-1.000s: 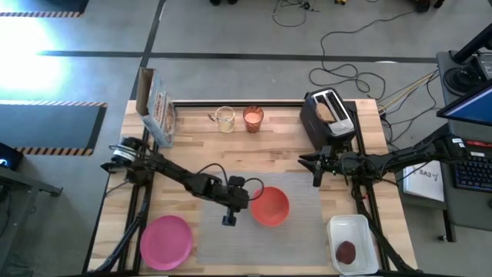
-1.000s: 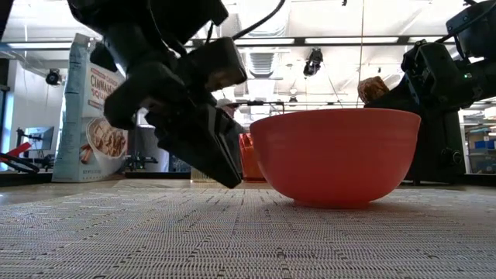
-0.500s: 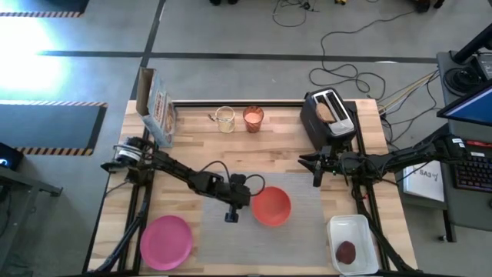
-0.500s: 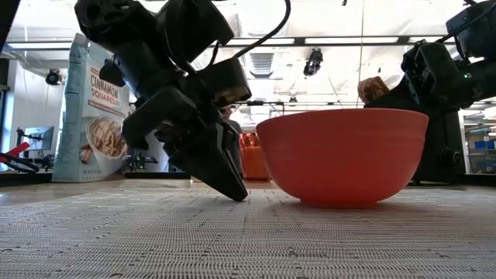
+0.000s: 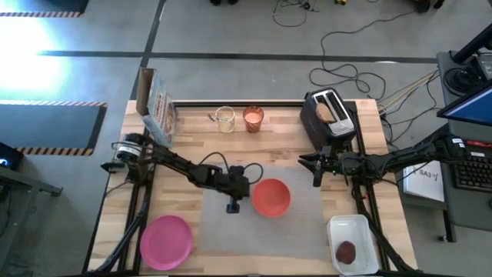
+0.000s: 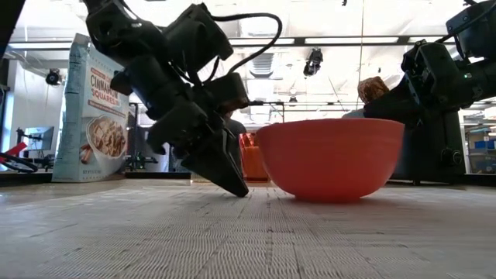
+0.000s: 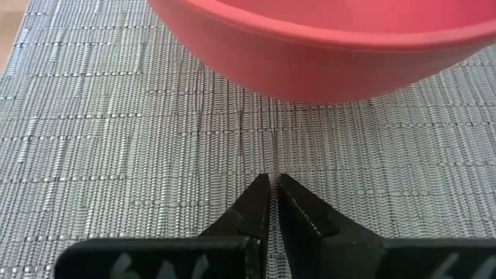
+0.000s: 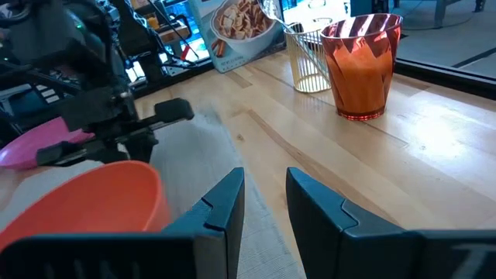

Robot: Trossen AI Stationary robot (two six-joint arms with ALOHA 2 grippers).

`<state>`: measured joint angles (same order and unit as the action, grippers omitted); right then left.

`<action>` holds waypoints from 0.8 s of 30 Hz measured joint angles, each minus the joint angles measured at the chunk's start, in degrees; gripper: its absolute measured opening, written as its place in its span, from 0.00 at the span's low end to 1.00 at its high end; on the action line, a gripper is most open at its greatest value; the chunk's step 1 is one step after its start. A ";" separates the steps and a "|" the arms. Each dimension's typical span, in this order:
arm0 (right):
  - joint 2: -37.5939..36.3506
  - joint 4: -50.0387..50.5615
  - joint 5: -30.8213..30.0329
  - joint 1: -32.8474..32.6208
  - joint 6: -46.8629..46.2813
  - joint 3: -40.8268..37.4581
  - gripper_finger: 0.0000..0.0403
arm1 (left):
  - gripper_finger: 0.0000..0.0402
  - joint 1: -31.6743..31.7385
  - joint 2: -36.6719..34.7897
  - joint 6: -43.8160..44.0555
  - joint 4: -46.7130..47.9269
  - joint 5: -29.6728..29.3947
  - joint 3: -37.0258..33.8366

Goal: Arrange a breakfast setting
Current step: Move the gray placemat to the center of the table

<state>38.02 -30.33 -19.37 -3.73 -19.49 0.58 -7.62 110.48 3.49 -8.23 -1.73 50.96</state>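
Note:
A red bowl (image 5: 270,197) stands on the grey woven placemat (image 5: 296,231) at the table's middle. My left gripper (image 5: 233,206) is shut, slanting down just left of the bowl, its tips on the mat (image 7: 116,116). My right gripper (image 5: 316,171) waits open at the mat's far right corner, holding nothing. The pink plate (image 5: 166,241) lies at the near left, off the mat. The glass of orange drink (image 5: 253,118) stands at the far edge. A toast slice (image 5: 326,112) sticks out of the toaster. The dark red patty (image 5: 347,251) lies in a white tray. My left gripper has its shut fingertips (image 7: 263,190) down on the placemat's top surface (image 7: 271,164), a short way from the bowl's foot (image 6: 325,195). The fingers come slanting down from the table's left. They do not touch the bowl.
The black toaster (image 5: 329,117) stands at the far right. A cereal box (image 5: 157,108) stands at the far left. A clear glass of pale liquid (image 5: 224,118) with a metal spoon (image 8: 271,12) in it stands beside the orange drink. Bare wood lies between mat and glasses.
My left gripper, still shut, has sunk onto the mat and gone toward the table's far edge. The red bowl has shifted a little toward the far edge with it, staying upright.

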 joint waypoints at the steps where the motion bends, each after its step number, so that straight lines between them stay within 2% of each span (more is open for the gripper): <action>1: 0.00 0.00 0.02 0.02 0.00 -0.02 0.21 | 0.03 0.54 0.00 -0.02 -0.02 0.18 -0.12; 24: 0.00 0.00 0.02 0.00 0.00 -0.01 0.21 | 0.03 9.10 -1.81 3.70 -0.76 1.19 -4.25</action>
<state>38.02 -30.32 -19.36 -3.72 -19.49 0.57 1.48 108.67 7.18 -8.99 -0.54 46.70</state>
